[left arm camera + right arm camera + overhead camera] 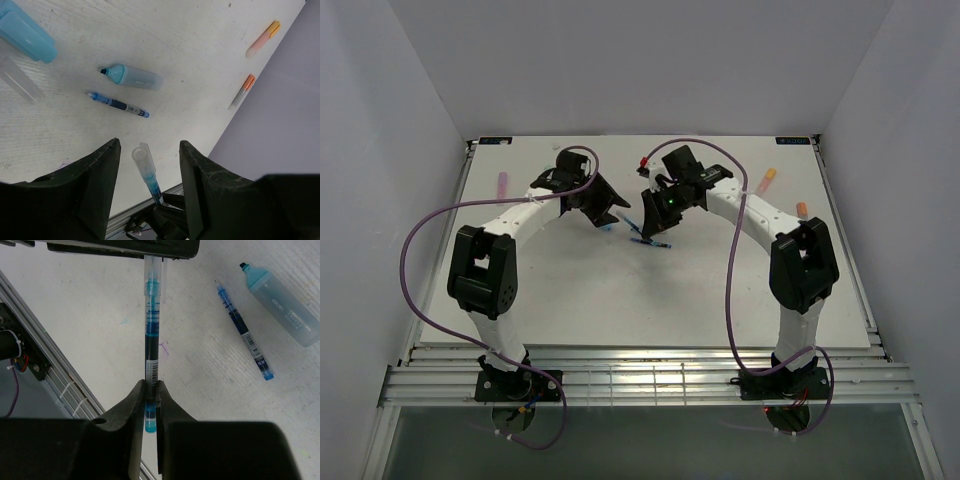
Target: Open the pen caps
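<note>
Our right gripper [150,387] is pinched tight on the rear end of a dark blue pen [151,345], which it holds above the table [100,315]. The pen's clear cap [142,159] sits between the fingers of our left gripper [149,145], which stand spread with a gap on either side. Just beyond that gripper lies an uncapped blue pen [119,104]. An uncapped light blue highlighter [136,78] lies beside it. Farther off, near the wall, lie a peach highlighter [261,40] and a grey highlighter [242,91] with an orange cap
</note>
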Available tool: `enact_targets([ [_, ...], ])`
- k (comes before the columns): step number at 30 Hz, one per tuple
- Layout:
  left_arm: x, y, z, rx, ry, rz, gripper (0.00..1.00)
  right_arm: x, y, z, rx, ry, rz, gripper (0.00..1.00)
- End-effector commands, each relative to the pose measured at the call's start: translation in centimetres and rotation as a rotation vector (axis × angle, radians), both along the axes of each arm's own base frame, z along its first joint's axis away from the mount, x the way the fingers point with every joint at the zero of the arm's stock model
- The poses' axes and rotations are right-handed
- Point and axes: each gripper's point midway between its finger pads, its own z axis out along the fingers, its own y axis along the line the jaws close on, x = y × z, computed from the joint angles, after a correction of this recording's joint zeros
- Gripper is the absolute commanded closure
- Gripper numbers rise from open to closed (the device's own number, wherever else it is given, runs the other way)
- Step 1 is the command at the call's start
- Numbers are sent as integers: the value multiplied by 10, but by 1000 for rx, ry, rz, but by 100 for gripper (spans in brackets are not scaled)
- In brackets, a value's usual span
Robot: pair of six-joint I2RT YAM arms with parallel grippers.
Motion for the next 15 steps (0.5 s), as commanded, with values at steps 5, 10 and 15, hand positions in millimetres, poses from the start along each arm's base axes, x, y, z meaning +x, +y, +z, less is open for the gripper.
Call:
enact_targets([
  [5,-5,-3,24,-33,-44,-5,50,4,15,23,53,-22,8,92],
  [10,-8,-2,24,-30,-43,-3,63,6,18,24,56,-25,2,92],
  [15,-9,-1,26,-30,-49,-5,74,7,18,23,54,-20,1,92],
])
